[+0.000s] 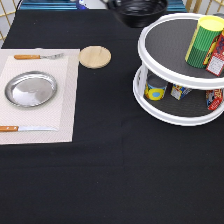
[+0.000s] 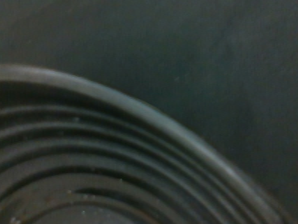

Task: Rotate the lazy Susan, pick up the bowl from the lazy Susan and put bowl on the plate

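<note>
— Black cloth covers the whole table [image 1: 115,175]. Can we make out the gripper?

— No, the exterior view does not show it, but the jaws are shut. We only see the bowl [image 1: 137,11] at the exterior view's top edge, cut off by the frame, lifted clear of the lazy Susan [image 1: 182,75] and just past its upper rim toward the exterior view's left. Up close, its ribbed inner side [image 2: 78,165] fills the wrist view over the dark cloth.

— And around it?

— On the top tier we see a yellow-green striped can [image 1: 204,41]; another can and some boxes stand on the lower shelf. Well apart, at the exterior view's left, the plate [image 1: 31,89] lies bare on a pale placemat [image 1: 65,100], between a fork [image 1: 37,56] and a knife [image 1: 27,128]. A wooden coaster [image 1: 95,56] sits just beside the mat.
</note>
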{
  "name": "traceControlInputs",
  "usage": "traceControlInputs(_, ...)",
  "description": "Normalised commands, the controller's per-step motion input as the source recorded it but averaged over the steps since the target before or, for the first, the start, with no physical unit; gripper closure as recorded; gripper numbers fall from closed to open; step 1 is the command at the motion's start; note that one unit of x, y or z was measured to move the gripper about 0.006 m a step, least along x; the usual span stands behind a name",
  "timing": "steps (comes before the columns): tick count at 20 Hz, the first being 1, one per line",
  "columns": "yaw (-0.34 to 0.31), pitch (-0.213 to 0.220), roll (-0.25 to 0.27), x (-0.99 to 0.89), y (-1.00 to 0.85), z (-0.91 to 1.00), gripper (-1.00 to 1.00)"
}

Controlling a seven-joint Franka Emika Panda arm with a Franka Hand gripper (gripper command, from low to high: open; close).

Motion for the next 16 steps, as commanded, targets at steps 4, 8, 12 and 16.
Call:
traceControlInputs(4, -0.096, -0.003, 0.0, -0.08, -0.81, -0.08, 1.0)
traceControlInputs(8, -0.219, 0.0, 0.0, -0.22, -0.46, -0.09, 1.0)
traceControlInputs(12, -0.269, -0.003, 0.0, -0.25, -0.33, -0.16, 1.0)
traceControlInputs(16, -0.256, -0.019, 0.0, -0.21, -0.37, -0.21, 1.0)
